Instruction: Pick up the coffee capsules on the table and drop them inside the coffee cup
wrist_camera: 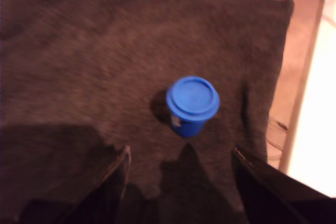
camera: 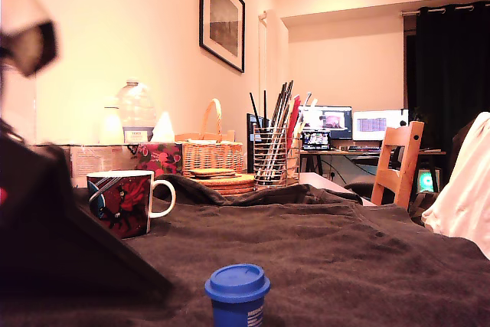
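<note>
A wrinkled dark cloth covers the counter from front to back. The end effector hangs above it with its two dark fingers spread wide apart, gripping nothing. The coffee cup stands upright toward the exterior view's left, its white handle turned to that view's right. A single blue coffee capsule stands rim-up on the cloth near the front edge, well apart from the cup and beyond the fingertips.
</note>
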You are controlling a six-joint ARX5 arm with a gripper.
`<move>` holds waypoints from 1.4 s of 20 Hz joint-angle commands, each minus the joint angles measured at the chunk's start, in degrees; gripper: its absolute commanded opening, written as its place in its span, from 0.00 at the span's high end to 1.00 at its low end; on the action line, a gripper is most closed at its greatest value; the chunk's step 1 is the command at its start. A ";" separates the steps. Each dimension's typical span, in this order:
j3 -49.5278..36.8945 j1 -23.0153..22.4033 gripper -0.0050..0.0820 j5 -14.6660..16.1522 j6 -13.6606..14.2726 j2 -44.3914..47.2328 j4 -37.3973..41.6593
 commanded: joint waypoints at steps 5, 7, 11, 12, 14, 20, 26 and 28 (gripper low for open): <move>4.42 -1.40 0.31 0.24 -0.46 7.56 0.17; 5.51 -1.53 0.31 0.57 -1.38 9.84 0.20; 7.69 -1.99 0.31 0.52 -2.29 14.95 2.99; 8.66 -2.03 0.31 0.48 -2.25 16.26 3.34; 10.82 -2.05 0.31 0.50 -1.68 18.64 3.32; 16.24 -2.03 0.31 0.57 -0.77 24.22 1.40; 16.63 -2.03 0.31 0.59 -0.66 24.52 -2.80; 16.70 -2.05 0.31 0.57 -0.66 24.52 -2.36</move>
